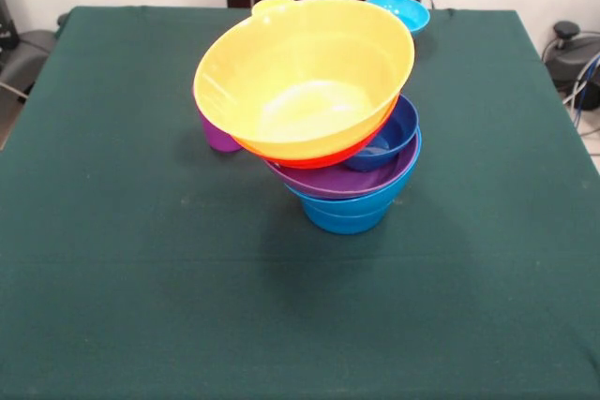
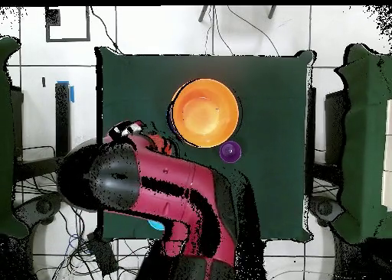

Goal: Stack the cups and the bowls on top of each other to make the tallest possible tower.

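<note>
Dark green cloth-covered table (image 1: 141, 306) carries everything. Red and black robot arm (image 2: 180, 196) sprawls over the base-side edge of the table in the overhead view; its gripper can't be made out, so finger state: cannot tell. Lopsided multicoloured tower of glossy plastic bowls (image 1: 323, 138) sits near table centre: large yellow plastic bowl (image 1: 305, 72) tilted on top, wide orange bowl (image 1: 323, 155) just under it, small dark blue bowl (image 1: 394, 133) poking out one side, wide purple bowl (image 1: 347, 180) below, mid-blue bowl (image 1: 345, 213) at the base. Small cyan bowl (image 1: 401, 12) stands well apart at the far table edge. Small translucent purple plastic cup (image 1: 217, 136) stands just beside the tower, partly hidden behind the yellow bowl.
</note>
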Motion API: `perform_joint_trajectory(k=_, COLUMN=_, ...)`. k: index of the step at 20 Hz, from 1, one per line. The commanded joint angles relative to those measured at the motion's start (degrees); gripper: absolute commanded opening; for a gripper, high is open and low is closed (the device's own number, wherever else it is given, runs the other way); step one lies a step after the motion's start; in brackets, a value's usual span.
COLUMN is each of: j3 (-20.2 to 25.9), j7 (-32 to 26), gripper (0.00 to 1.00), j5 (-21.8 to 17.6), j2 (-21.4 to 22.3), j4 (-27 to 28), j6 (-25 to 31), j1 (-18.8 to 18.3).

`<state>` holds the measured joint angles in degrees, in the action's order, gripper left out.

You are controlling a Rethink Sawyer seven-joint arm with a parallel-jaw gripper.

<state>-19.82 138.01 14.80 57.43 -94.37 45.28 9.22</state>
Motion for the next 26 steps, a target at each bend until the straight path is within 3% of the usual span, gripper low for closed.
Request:
perform_joint_trajectory(k=1, j3=8.74, j7=-14.21, gripper=0.0, j5=-7.5, j2=-1.64, j4=4.22, j6=6.8, j1=-3.9)
perform_joint_trajectory(k=14, j3=15.39, j7=-15.28, gripper=0.0, j5=-12.42, j2=-3.17, j4=6.08, j6=4.94, j1=-10.14)
perform_joint_trajectory(k=26, j3=20.98, j7=-15.21, gripper=0.0, j5=-16.84, j2=-5.44, j4=5.06, j6=-0.47, j1=-15.21)
